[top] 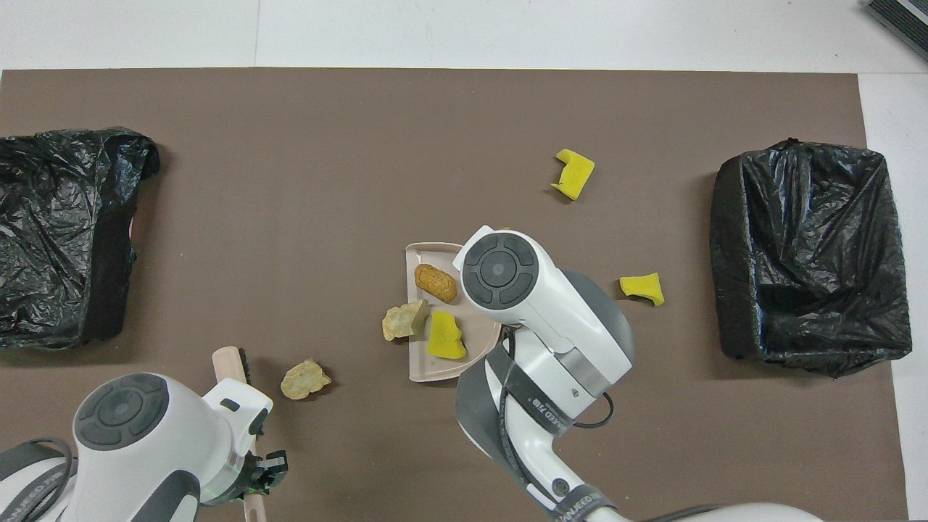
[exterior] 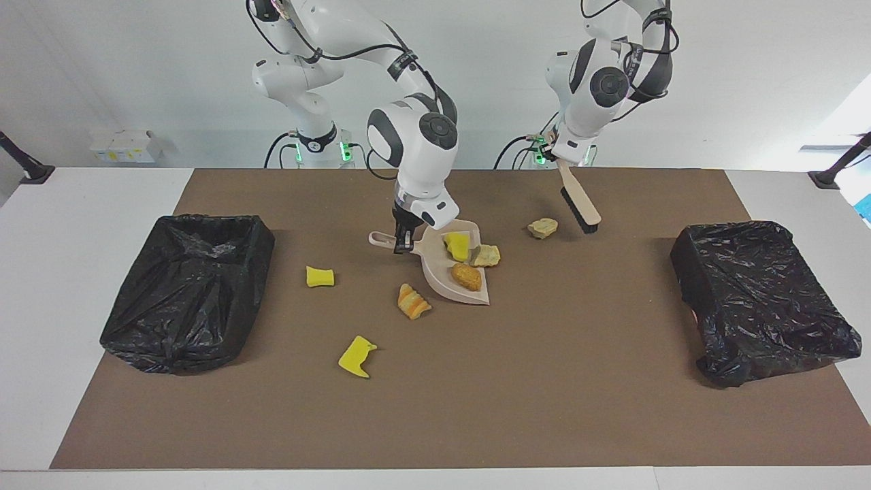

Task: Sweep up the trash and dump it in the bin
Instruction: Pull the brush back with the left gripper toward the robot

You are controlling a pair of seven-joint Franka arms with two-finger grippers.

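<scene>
My right gripper (exterior: 403, 241) is shut on the handle of the beige dustpan (exterior: 441, 284), which rests on the brown mat. In the pan lie a yellow foam chunk (exterior: 458, 246) and a brown lump (exterior: 467, 275). A tan lump (exterior: 487, 256) leans on the pan's side. My left gripper (exterior: 562, 158) is shut on the brush (exterior: 580, 201) and holds it tilted in the air beside another tan lump (exterior: 543, 227). An orange lump (exterior: 413, 301) and two yellow chunks (exterior: 320, 276) (exterior: 357, 356) lie loose on the mat.
Black-bagged bins stand at both ends of the mat: one (exterior: 187, 289) at the right arm's end, one (exterior: 762, 299) at the left arm's end. In the overhead view the right arm covers the dustpan's (top: 424, 366) handle and the orange lump.
</scene>
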